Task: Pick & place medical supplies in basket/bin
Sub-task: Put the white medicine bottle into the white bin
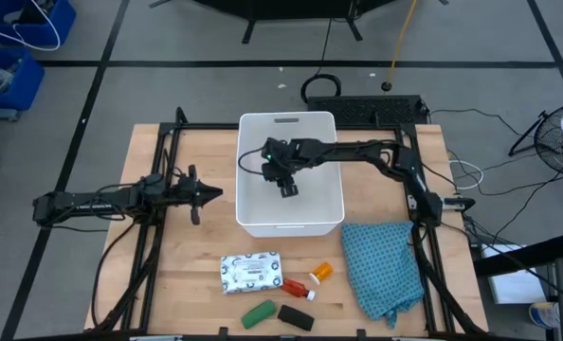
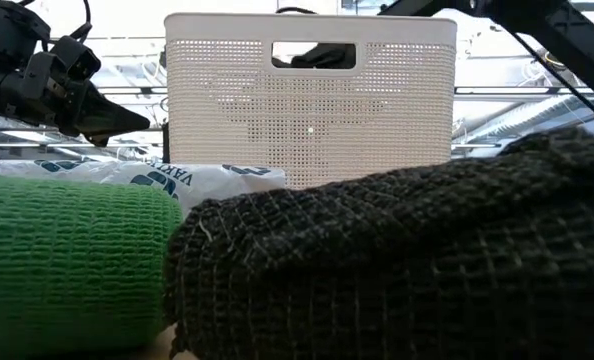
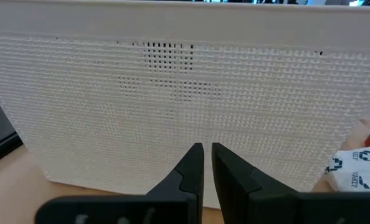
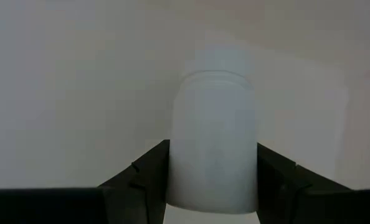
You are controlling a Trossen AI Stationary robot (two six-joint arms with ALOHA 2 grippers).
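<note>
Your right gripper (image 1: pixel 288 183) hangs inside the white bin (image 1: pixel 290 220), fingers clamped on the small white cylinder (image 4: pixel 214 140) (likely positioned for drop-off); left gripper (image 1: pixel 198 195), fingers together, waits beside the bin.

Your two arms are dark, nearly black, built of slim tubular links joined by chunkier rounded joints. Just behind the left gripper (image 1: pixel 206 194) the wrist bulges into a blocky housing with small fins sticking out on either side, and thin black cables trail back along the arm. Each of its fingers (image 3: pixel 186 174) is a matte black wedge narrowing to a blunt tip. Behind the right gripper (image 1: pixel 288 187) you see a similar lumpy black wrist block, and its fingers (image 4: pixel 141 180) are flat-faced, angular black plates.
</note>
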